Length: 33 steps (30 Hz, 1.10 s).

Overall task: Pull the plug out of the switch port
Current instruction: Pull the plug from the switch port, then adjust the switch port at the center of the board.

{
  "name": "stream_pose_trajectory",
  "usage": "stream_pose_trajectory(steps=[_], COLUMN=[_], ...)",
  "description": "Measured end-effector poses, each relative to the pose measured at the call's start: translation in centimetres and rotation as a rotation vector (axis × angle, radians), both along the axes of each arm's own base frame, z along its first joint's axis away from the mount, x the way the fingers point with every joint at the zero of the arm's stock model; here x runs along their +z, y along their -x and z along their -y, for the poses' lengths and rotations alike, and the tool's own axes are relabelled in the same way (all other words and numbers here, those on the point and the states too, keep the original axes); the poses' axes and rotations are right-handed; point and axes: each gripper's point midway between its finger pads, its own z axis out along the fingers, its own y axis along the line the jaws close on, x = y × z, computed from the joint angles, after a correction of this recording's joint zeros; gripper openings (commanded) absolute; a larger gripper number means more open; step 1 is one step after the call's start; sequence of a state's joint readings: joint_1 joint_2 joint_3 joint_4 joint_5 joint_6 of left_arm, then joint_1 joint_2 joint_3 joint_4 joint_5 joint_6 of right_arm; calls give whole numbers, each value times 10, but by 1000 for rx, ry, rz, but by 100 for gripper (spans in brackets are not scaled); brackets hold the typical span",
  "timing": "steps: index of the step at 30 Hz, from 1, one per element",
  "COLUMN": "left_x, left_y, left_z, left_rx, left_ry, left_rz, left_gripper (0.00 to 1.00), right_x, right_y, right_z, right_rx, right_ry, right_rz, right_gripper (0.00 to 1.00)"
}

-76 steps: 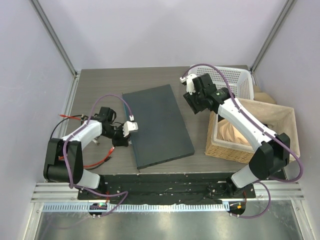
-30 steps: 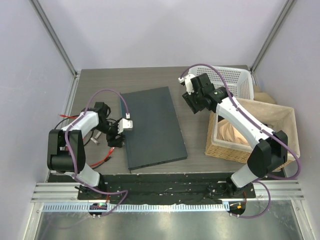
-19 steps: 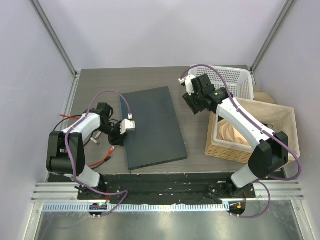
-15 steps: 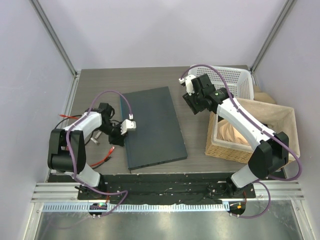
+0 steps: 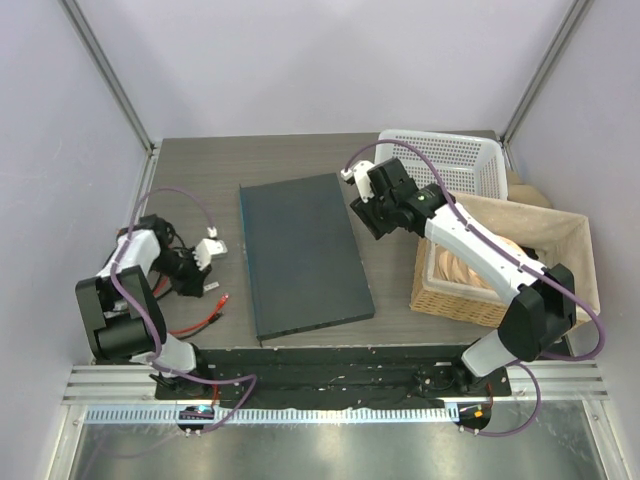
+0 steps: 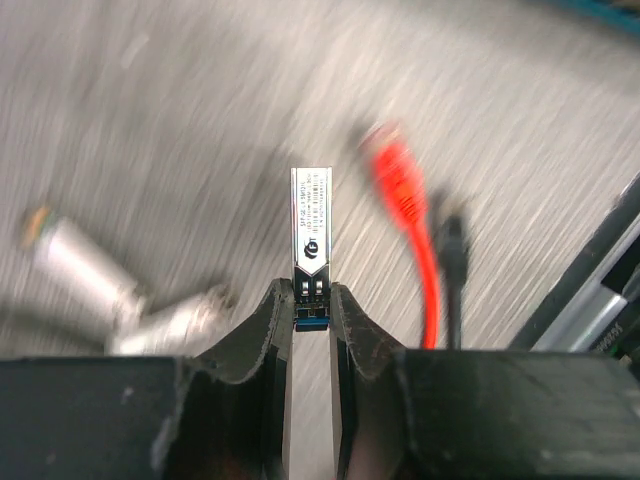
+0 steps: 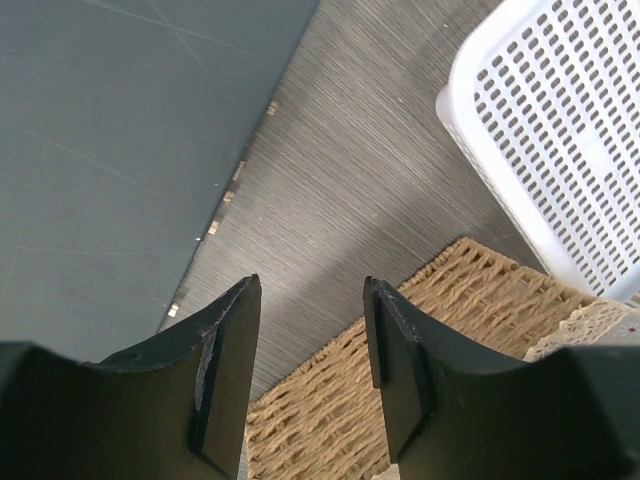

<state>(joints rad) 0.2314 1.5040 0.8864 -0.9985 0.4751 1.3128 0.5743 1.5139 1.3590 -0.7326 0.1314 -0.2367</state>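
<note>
Large, thin, dark slate-grey rectangular switch (image 5: 303, 255), lying flat near the middle of the table (image 5: 200, 165), long sides running from near edge to far edge, slightly skewed. Small silvery oblong plug (image 6: 311, 225) with a printed label and a blue tail, out of the switch and well apart from it, pinched at its blue end by the left gripper (image 6: 311, 292) near the table's left edge.

Bright, even light with soft shadows. The left wrist view shows motion blur streaking the table (image 6: 200, 120) and red cable (image 6: 405, 200); the right wrist view is sharp.
</note>
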Motion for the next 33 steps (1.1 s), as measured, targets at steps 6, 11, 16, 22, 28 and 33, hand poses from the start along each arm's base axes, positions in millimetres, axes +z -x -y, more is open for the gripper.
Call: stream_pose_trajectory(steps=[6, 11, 16, 22, 28, 33], left_x=[25, 22, -14, 22, 93, 103], left_y=[-39, -64, -55, -69, -100, -121], left_z=[-38, -55, -66, -52, -15, 10], left_rx=[293, 458, 572, 686, 822, 1044], left_ry=[-28, -71, -124, -37, 156, 348], left_rz=[63, 57, -91, -4, 128, -16], left_gripper=[15, 32, 100, 100, 100, 100], right_x=[2, 2, 3, 8, 7, 2], right_y=[2, 2, 2, 4, 8, 6], right_z=[-10, -12, -13, -13, -22, -43], right_rx=[24, 28, 32, 33, 47, 80], right_ry=[-17, -22, -29, -41, -64, -70], right_rz=[6, 7, 9, 19, 4, -13], right_gripper=[53, 53, 53, 53, 53, 53])
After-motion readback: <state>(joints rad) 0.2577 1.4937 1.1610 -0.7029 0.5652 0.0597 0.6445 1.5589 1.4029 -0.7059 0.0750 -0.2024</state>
